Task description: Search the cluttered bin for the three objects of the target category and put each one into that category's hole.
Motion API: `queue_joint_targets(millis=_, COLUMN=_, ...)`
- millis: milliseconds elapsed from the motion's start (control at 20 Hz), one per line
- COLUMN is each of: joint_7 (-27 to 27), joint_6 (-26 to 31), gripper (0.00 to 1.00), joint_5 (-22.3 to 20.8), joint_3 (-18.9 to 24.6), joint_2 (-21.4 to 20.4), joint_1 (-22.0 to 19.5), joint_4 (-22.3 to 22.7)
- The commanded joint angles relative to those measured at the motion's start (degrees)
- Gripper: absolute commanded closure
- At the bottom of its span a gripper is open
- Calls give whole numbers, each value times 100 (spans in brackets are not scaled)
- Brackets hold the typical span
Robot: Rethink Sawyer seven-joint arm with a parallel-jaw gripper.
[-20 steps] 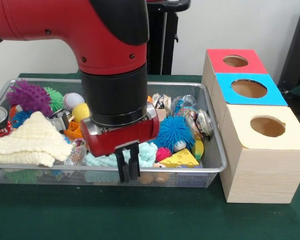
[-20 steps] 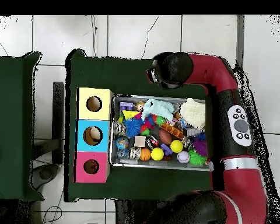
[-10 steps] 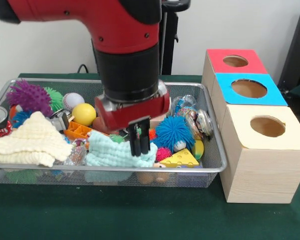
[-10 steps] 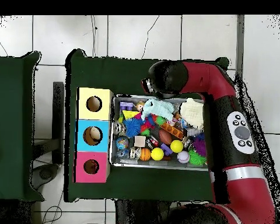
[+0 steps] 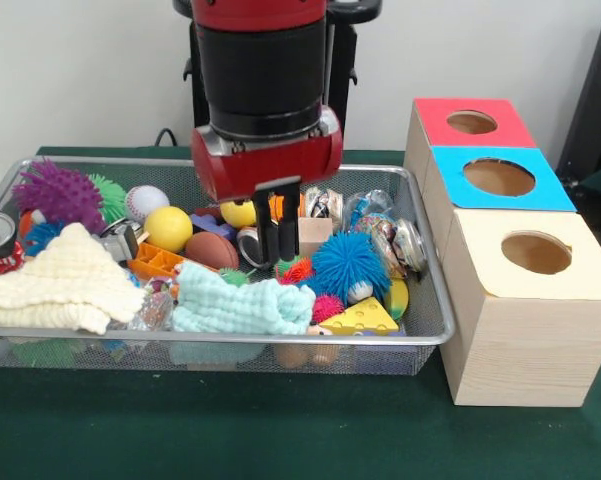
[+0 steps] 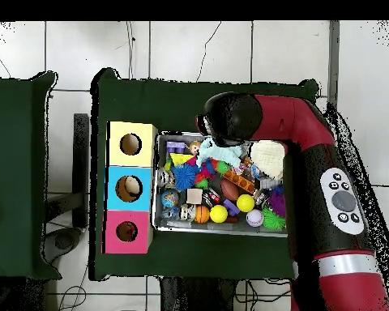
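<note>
Moved toward frame centre, the clenched, empty gripper (image 5: 278, 243) is poised over soft, light toys (image 5: 350, 265), best pinched centrally.

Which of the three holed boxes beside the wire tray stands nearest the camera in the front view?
The cream box, at the row's near end. The blue box sits behind it, and the red box is farthest back.

The red and black robot arm (image 5: 263, 90) comes straight down, its wrist vertical. Its black two-fingered gripper (image 5: 278, 232) points downward, fingers pressed together.
</note>
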Motion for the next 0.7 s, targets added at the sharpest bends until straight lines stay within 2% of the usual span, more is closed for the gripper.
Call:
queue_joint_targets(millis=50, joint_7=1719, joint_6=-420, gripper=100, joint_5=268, joint_3=-547, joint_2=-247, joint_1=105, joint_4=763)
queue_joint_targets(millis=350, joint_7=2466, joint_6=-998, gripper=100, joint_5=530, joint_3=-973, joint_2=-367, joint_1=341, joint_4=1136)
queue_joint_targets(millis=700, joint_7=2559, joint_6=-1067, gripper=100, joint_5=844, joint_3=-1185, joint_2=-283, joint_1=603, joint_4=1193)
